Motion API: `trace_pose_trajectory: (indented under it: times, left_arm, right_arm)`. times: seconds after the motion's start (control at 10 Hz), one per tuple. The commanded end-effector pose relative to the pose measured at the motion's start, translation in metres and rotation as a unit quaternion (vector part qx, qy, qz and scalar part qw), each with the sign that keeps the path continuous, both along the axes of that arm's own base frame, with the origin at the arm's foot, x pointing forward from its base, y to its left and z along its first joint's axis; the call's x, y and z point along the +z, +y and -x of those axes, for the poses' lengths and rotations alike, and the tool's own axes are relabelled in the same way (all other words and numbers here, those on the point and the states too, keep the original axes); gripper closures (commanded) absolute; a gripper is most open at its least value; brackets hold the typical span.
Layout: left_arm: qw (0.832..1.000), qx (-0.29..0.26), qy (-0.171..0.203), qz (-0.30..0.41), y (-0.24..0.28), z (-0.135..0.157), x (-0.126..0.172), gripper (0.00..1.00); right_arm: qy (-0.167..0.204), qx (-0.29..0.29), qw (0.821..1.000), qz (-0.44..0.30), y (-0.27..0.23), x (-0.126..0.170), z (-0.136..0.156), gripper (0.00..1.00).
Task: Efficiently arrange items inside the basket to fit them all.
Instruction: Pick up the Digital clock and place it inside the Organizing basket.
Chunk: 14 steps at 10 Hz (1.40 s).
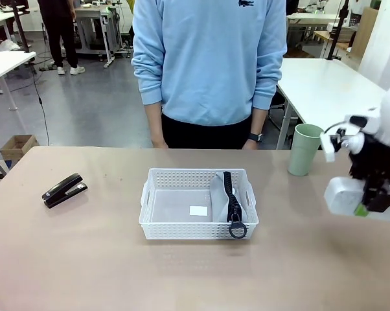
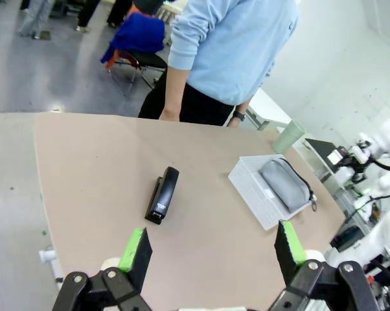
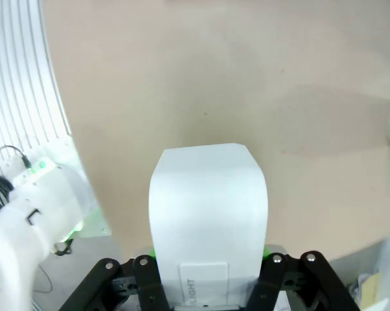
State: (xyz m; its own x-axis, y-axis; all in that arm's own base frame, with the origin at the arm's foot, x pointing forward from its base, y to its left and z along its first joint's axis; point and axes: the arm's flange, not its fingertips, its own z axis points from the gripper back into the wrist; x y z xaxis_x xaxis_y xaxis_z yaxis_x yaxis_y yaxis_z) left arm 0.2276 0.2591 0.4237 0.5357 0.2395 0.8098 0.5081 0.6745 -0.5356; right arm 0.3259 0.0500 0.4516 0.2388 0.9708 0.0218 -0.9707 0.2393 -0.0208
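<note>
Box [image 3: 208,201] is gripped by the right end effector [image 3: 208,254], while the left end effector [image 2: 211,249] is held wide open. The pouch [image 1: 219,192] is lodged in the basket [image 1: 195,230].

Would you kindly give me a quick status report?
Left gripper: jaws open, empty. Right gripper: jaws shut on box, right of basket. Pouch in basket; stapler, cup on table. Nothing between box and basket.

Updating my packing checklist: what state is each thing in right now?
basket: on the table, holding the pouch.
pouch: inside, along the right side.
stapler: closed, on the table, outside.
cup: upright on the table, outside.
white box: gripped by right tool.
left tool: open, empty.
</note>
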Motion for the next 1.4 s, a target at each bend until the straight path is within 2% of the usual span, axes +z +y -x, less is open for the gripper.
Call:
trace_pose_trajectory:
  times: [0.0,0.1,0.2,0.3,0.6,0.7,0.8,1.0,1.1,1.2,1.3]
  left_arm:
    - [1.000,0.000,-0.016,0.002,0.000,-0.001,0.001,0.00]
    - [1.000,0.000,-0.016,0.002,0.000,-0.001,0.001,0.00]
    - [1.000,0.000,-0.016,0.002,0.000,-0.001,0.001,0.00]
    - [1.000,0.000,-0.016,0.002,0.000,-0.001,0.001,0.00]
    - [1.000,0.000,-0.016,0.002,0.000,-0.001,0.001,0.00]
    - [1.000,0.000,-0.016,0.002,0.000,-0.001,0.001,0.00]
    - [1.000,0.000,-0.016,0.002,0.000,-0.001,0.001,0.00]
    - [1.000,0.000,-0.016,0.002,0.000,-0.001,0.001,0.00]
    - [1.000,0.000,-0.016,0.002,0.000,-0.001,0.001,0.00]
    - [1.000,0.000,-0.016,0.002,0.000,-0.001,0.001,0.00]
    - [1.000,0.000,-0.016,0.002,0.000,-0.001,0.001,0.00]
  right_arm:
    - [-0.044,-0.015,0.999,0.020,0.010,0.034,0.044,1.00]
    - [-0.055,-0.010,0.998,-0.009,0.005,0.041,0.044,1.00]
    - [-0.023,0.000,0.998,-0.057,-0.003,0.028,0.032,0.59]
    - [-0.044,-0.008,0.999,-0.006,0.008,0.051,0.040,0.59]
    - [-0.044,-0.008,0.999,-0.006,0.008,0.051,0.040,0.59]
    - [-0.039,0.003,0.999,-0.020,0.005,0.051,0.042,0.48]
    - [-0.071,0.024,0.997,-0.007,0.020,0.056,0.039,0.48]
    - [-0.081,0.048,0.995,0.024,0.072,0.071,0.015,0.48]
    - [-0.068,0.040,0.997,0.000,0.099,0.074,0.002,0.48]
    - [-0.031,0.044,0.998,-0.035,0.136,0.068,-0.016,0.48]
    - [-0.016,0.059,0.997,-0.044,0.169,0.062,-0.031,0.48]
